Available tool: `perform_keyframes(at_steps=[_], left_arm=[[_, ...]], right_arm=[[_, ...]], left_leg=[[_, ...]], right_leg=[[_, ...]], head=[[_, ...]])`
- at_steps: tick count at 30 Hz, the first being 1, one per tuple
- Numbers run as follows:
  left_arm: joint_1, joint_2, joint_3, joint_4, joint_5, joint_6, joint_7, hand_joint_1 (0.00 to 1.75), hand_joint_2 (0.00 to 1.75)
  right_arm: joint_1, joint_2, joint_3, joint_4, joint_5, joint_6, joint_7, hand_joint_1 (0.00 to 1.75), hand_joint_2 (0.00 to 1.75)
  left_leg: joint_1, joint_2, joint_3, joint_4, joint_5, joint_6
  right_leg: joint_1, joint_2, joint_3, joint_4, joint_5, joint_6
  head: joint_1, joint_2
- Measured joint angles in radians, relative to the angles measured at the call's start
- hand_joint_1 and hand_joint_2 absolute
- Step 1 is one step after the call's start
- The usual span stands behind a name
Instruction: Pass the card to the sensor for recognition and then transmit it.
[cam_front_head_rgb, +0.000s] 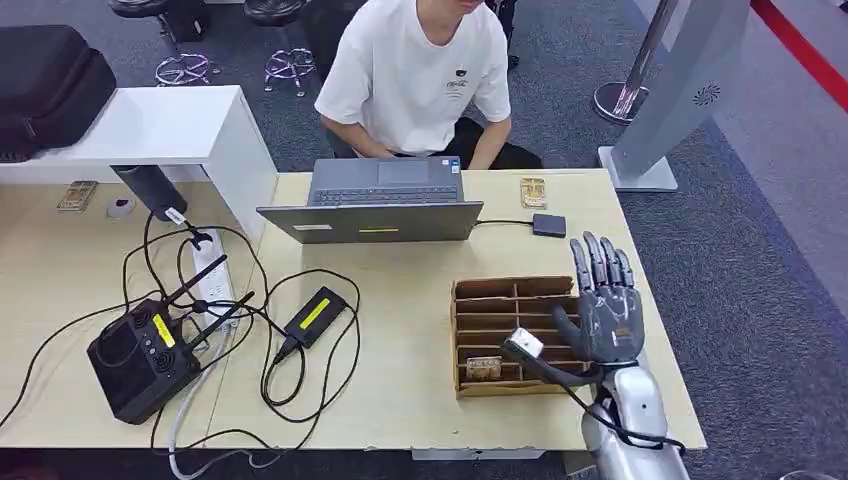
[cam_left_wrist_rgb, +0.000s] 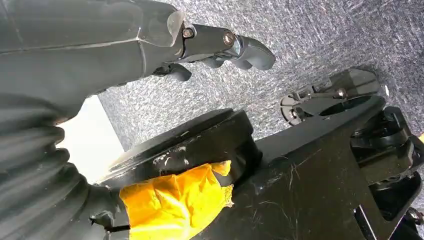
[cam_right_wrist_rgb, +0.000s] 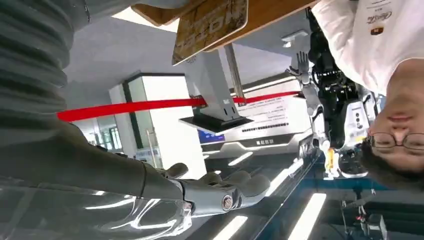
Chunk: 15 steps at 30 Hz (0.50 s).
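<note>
A tan card (cam_front_head_rgb: 484, 367) lies in a front slot of the brown cardboard organizer (cam_front_head_rgb: 505, 288) on the wooden table (cam_front_head_rgb: 400, 330). Another card (cam_front_head_rgb: 533, 192) lies near the table's far edge, just behind the small black sensor (cam_front_head_rgb: 548, 224), which is wired to the laptop (cam_front_head_rgb: 380, 205). My right hand (cam_front_head_rgb: 605, 300) is raised upright over the organizer's right end, fingers apart and holding nothing. In the right wrist view its fingers (cam_right_wrist_rgb: 220, 192) are stretched out, with a card (cam_right_wrist_rgb: 210, 22) beyond them. My left hand (cam_left_wrist_rgb: 220, 45) hangs over grey carpet, holding nothing.
A person in a white shirt (cam_front_head_rgb: 420, 70) sits behind the laptop. At the left are a black router (cam_front_head_rgb: 140, 355), a power strip (cam_front_head_rgb: 210, 275), looped cables (cam_front_head_rgb: 290, 330) and a white raised counter (cam_front_head_rgb: 150, 125). A third card (cam_front_head_rgb: 77, 195) lies far left.
</note>
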Motion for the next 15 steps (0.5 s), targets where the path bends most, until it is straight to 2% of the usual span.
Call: perform_keyframes(at_steps=[15], left_arm=[[-0.002,0.0,0.0,0.0,-0.003,-0.003,0.003,0.0,1.75]], right_arm=[[-0.005,0.0,0.017,0.024,0.003,0.0,0.021,0.0,1.75]], left_leg=[[0.0,0.0,0.001,0.0,0.0,0.0]], right_leg=[[0.0,0.0,0.0,0.0,0.0,0.0]], head=[[0.0,0.0]])
